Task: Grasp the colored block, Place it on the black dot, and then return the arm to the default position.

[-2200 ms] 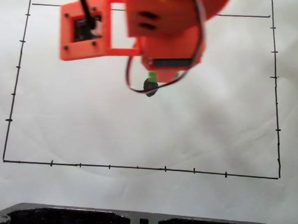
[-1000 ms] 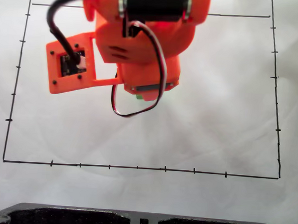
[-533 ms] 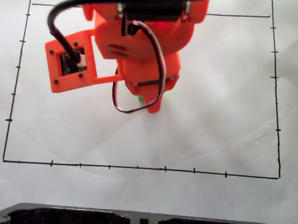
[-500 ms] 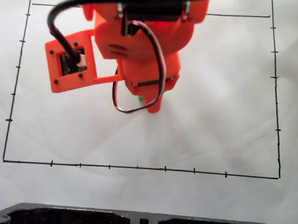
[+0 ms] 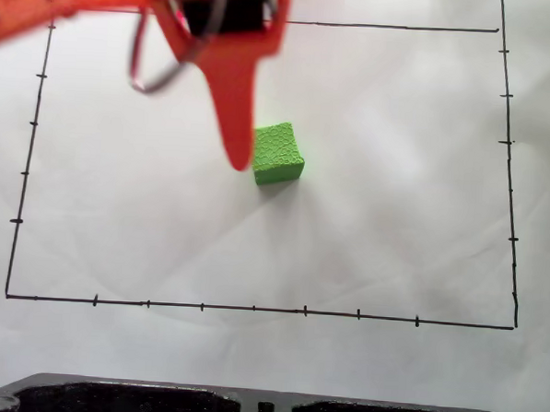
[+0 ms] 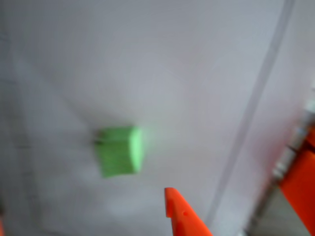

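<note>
The colored block (image 5: 279,154), a lime-green cube with a crackled skin, sits on the white paper (image 5: 394,221) inside the inked border (image 5: 251,308), a little above the middle of the marked area in the fixed view. No black dot shows around it; if the dot is there, the cube covers it, so the placing looks done, though that is a judgement. The gripper (image 5: 237,156) holds nothing: its tapered orange finger (image 5: 232,102) hangs with the tip just left of the cube in the fixed view, seemingly above the paper and clear of the block. Whether its jaws stand wide or narrow I cannot tell, since only the one pointed finger is plain here. In the blurred wrist view the cube (image 6: 119,150) lies free on the paper with an orange fingertip (image 6: 183,217) below and to its right, apart from it.

The step in hand reads as the return to the default position. To do it well, the arm (image 5: 211,18) should lift the finger straight up before it swings, so the tip cannot brush the cube's left face and push it off its spot. The looping cable (image 5: 151,70) should also stay clear.
</note>
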Motion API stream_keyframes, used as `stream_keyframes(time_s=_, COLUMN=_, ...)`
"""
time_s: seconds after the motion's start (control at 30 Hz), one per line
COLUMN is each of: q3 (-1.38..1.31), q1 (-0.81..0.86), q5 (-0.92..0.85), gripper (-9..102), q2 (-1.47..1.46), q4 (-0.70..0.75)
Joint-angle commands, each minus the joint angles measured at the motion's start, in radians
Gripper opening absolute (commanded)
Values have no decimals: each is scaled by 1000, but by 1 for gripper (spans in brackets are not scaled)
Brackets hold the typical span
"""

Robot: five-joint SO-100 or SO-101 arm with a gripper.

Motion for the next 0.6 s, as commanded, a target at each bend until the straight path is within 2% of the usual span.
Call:
stream_keyframes(time_s=0.0, q3=94, q1=31, q5=-44, gripper=37, q2=189, q4=-67)
stream_keyframes(time_s=0.1, q3=170, q1=40, q5=-57, gripper=24, q2=295, q4=-101)
stream_keyframes(time_s=0.2, q3=210, q1=28, q5=-38, gripper=17, q2=354, q4=-106)
stream_keyframes(time_s=0.33, q3=350, q1=23, q5=-71, gripper=1, q2=486, q4=-206)
stream_keyframes(time_s=0.43, q3=468, q1=11, q5=-97, gripper=0, q2=604, q4=-252)
stream_keyframes(time_s=0.57, q3=525, q1=-12, q5=-57, gripper=0, q2=686, q4=-225)
